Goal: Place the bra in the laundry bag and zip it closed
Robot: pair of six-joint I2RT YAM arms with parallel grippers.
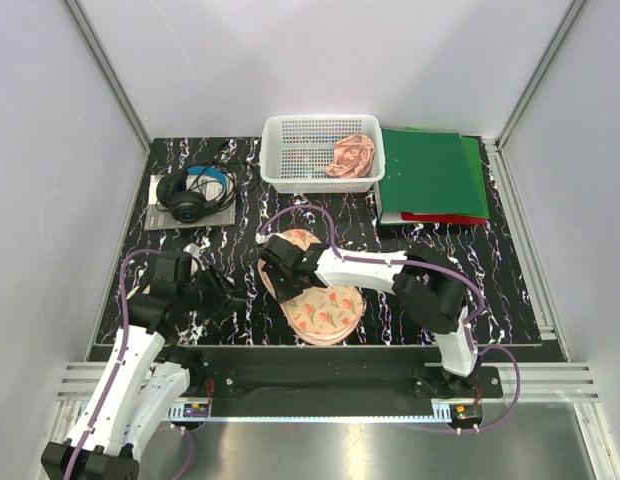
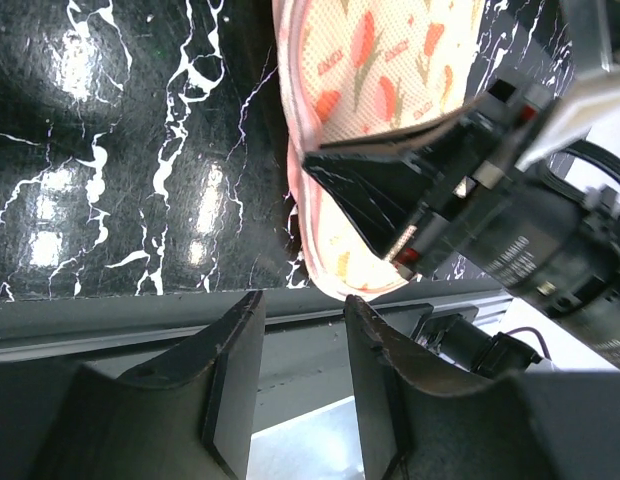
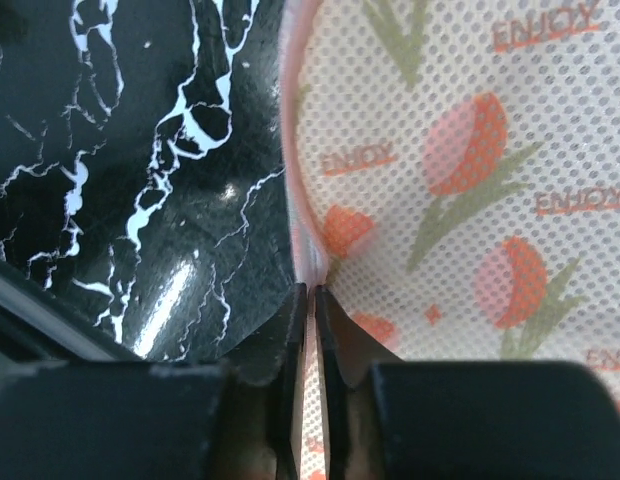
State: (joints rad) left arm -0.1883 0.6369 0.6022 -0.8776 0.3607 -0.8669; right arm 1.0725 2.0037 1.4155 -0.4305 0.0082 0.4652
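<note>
Evidently the step in hand is opening the case. The laundry bag (image 1: 325, 305) lies shut, print side up, on the near middle of the table (image 1: 510, 290). The bra (image 1: 350, 155) sits well apart from it in the white basket (image 1: 290, 127) at the far edge.

The right gripper (image 3: 310, 297) is clenched on the bag's pink zip edge at its left rim. In the right wrist view the two fingers are pressed almost together, with only that thin pink seam between them. I cannot tell whether they have the zip pull itself or just the binding. The left gripper (image 2: 298, 310) hangs to the left of the bag, near it but not touching, its jaws released and holding nothing.

As I judge it, the next move calls for the pinched edge to be drawn along the zip line or lifted so that the shell parts. The left gripper will probably be needed to steady the bag, which looks light and liable to slide on the glossy marble-patterned top. Only then can the bra be fetched from the basket.

As for writing, the mesh fabric carries the word ENJOY (image 3: 359, 158) in small pink capitals, repeated among the tulip motifs. No other label is legible, and the headphones (image 1: 195, 192) and green folders (image 1: 430, 170) show none.
</note>
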